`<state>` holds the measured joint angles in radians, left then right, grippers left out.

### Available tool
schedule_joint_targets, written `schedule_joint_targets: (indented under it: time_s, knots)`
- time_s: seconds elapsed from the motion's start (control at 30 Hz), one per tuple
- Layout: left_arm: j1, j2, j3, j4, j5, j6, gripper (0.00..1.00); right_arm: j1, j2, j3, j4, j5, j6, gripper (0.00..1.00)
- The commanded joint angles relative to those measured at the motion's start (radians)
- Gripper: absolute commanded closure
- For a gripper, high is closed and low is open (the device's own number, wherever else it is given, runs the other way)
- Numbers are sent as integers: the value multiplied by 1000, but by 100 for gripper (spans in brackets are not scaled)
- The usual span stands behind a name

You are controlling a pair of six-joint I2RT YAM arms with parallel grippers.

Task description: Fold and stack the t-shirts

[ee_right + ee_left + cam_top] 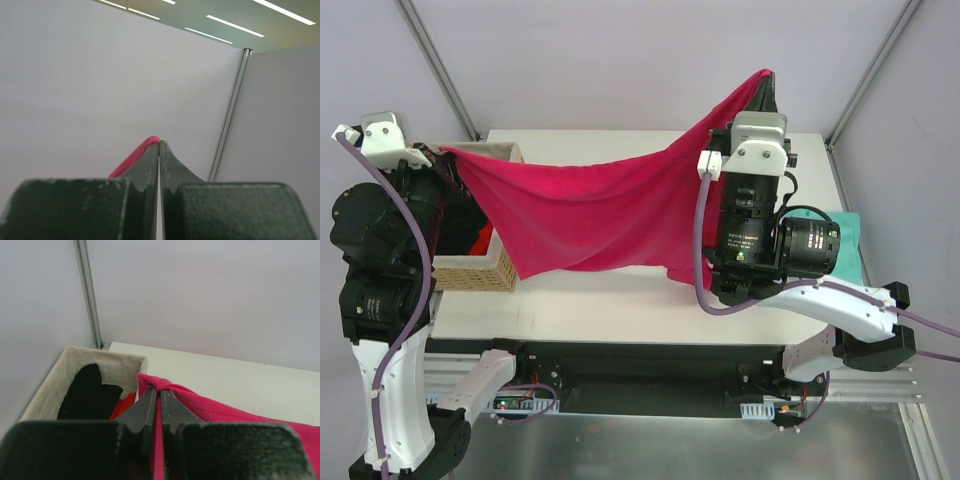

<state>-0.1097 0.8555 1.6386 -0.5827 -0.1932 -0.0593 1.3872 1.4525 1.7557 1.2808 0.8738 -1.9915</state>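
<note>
Over the tabletop (620, 295), strung across mid-air, you've got the magenta-pink t-shirt (590, 215). Its top edge runs from low on the left, above the basket, up to a high peak past the far right corner. The middle sags and the bottom hem droops twd the near edge. The lower-right part dips behind the right arm (760, 230), so you can't tell from the top view whether it touches the tabletop.

Next in size, the wicker basket (470, 272) w/ a pale cloth liner sits at the tabletop's left edge, partly under the shirt's left end. The teal t-shirt (850, 250) lies at the right edge, mostly hidden behind the right arm's wrist, only a strip showing.

Inside the basket, the left wrist view shows a black garment (90, 390) against the liner and a bit of red-orange cloth (122, 407) just beside it.

Left gripper (159, 392): jaws pinched tight on a bunched corner of the pink shirt, cloth folded over the tips and running down btw the fingers. Right gripper (159, 145): jaws closed likewise, w/ a thin pink fold poking out over the tips on one side, held well above the tabletop.
</note>
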Motion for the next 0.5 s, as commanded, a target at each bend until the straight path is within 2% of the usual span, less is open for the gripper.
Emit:
schedule_joint_targets:
  time_s: [0.0, 0.47]
  knots:
    - [7, -24, -8, 7, -31, 15, 100, 21, -7, 37, 107, -36, -647, 99]
    - [5, -44, -23, -71, -34, -31, 100, 26, 34, 44, 252, 63, -734, 99]
